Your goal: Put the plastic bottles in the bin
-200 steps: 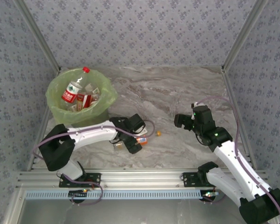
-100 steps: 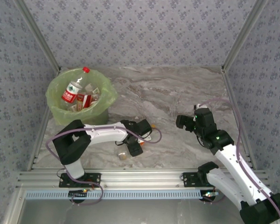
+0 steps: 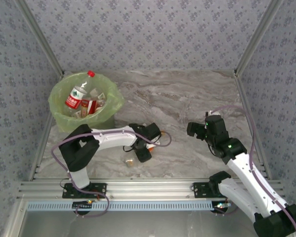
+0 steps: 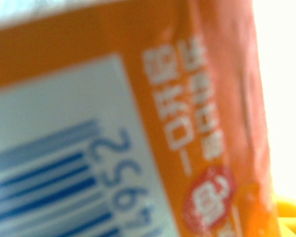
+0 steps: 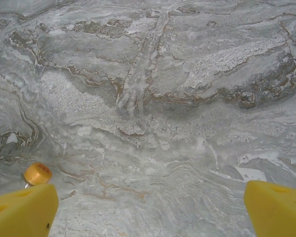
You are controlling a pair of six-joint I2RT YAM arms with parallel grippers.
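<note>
The bin (image 3: 56, 98), lined with a light-green bag, stands at the far left and holds several plastic bottles, among them a clear one with a red cap (image 3: 80, 95). My left gripper (image 3: 147, 143) is down over an orange-labelled bottle (image 3: 151, 146) on the marble table. The label and barcode of that bottle (image 4: 138, 123) press right up against the left wrist camera. Past the label a bit of one yellow finger (image 4: 292, 211) shows, so the jaw gap is hidden. My right gripper (image 3: 193, 129) hovers open over bare marble with nothing between its fingers (image 5: 22, 210).
The clear bottom end of the orange-labelled bottle (image 3: 129, 161) lies on the table just in front of the left gripper. An orange cap (image 5: 37, 174) sits near the right gripper's left finger. Aluminium posts and patterned walls close in the table; the rail runs along the near edge.
The left arm swung right and slightly farther over the orange-labelled bottle, whose cap end shifted away. The bottle's bottom end slid a little towards the rail. The right gripper barely moved.
</note>
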